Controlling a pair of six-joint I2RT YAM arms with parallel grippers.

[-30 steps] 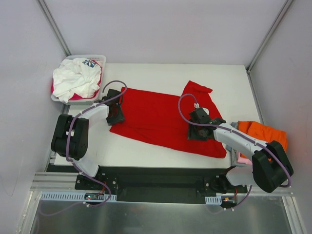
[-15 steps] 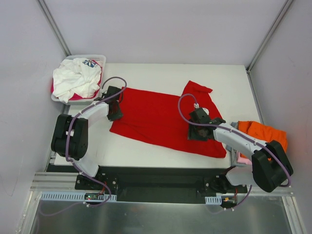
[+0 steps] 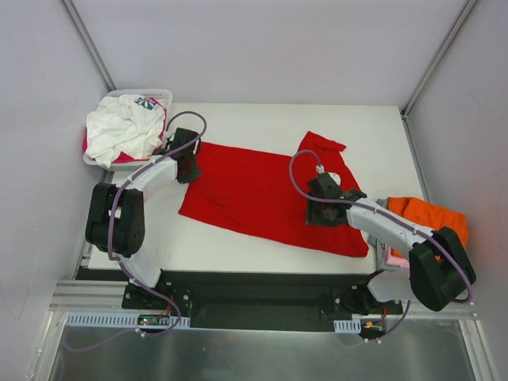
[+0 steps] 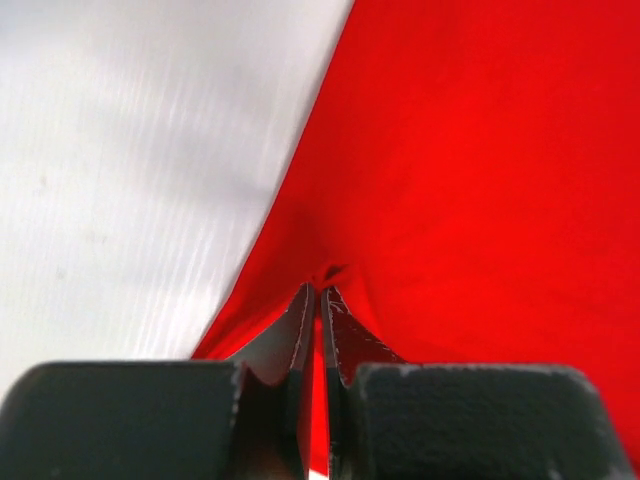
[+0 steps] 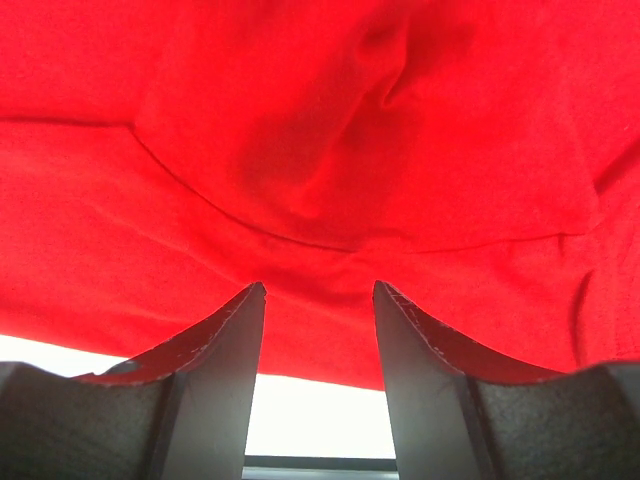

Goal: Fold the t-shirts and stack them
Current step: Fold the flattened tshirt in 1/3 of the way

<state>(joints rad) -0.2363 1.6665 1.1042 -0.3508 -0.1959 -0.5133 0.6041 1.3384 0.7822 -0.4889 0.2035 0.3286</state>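
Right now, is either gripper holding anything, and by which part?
The left gripper is shut on the red t-shirt, pinching its edge at the far-left corner. The right gripper stands open over the shirt, gripping nothing.

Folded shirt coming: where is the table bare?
Bare table runs behind the red t-shirt along the far edge, and as a near strip before it. Crowded: left by the basket and left gripper, right by the orange t-shirt.

— What do I have on the overhead?
— I see the left arm (image 3: 147,181) lower left and right arm (image 3: 379,222) lower right: white links, bulky black joints, a purple cable (image 3: 292,171) looping along each.
— And close up?
— Dark tapered fingers (image 5: 222,345), scuffed edges.
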